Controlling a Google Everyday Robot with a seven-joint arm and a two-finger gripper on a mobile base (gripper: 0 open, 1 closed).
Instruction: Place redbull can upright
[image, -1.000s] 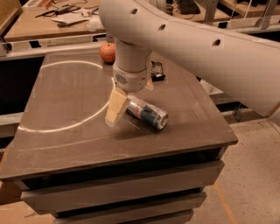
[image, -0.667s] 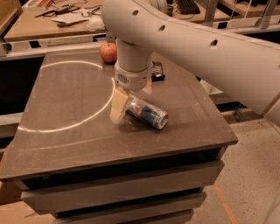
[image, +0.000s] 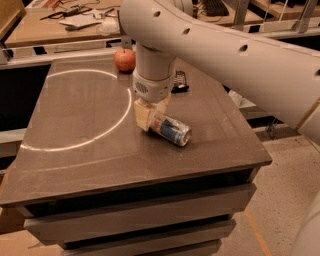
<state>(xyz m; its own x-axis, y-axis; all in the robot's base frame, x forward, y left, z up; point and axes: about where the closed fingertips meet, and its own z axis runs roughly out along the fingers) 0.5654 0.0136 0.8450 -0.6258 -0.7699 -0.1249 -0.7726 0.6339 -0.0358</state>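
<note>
- The redbull can (image: 174, 132) lies on its side on the bench (image: 75, 165), a little right of the middle of the top.
- Its silver and blue panels are visible. One round end points to the front right, toward the right edge of the bench.
- The other end of the can is at the gripper (image: 152, 119), which comes down on it from above. The cream parts of the gripper are just at this end and hide it partly.
- I cannot tell if the gripper is clamped on the can or only around it.
- The big white arm (image: 225, 55) comes from the upper right and crosses over the back part of the bench.
- A red apple (image: 125, 60) stands near the back edge of the bench, well apart from the can.
- A small black packet (image: 180, 81) lies behind the wrist of the arm and is partly hidden by it.
- A thin white curved line (image: 120, 120) runs over the left half of the bench top. It passes just beside the gripper on the left.
- Behind the bench there is a wooden desk (image: 40, 35) with some loose things on it.
</note>
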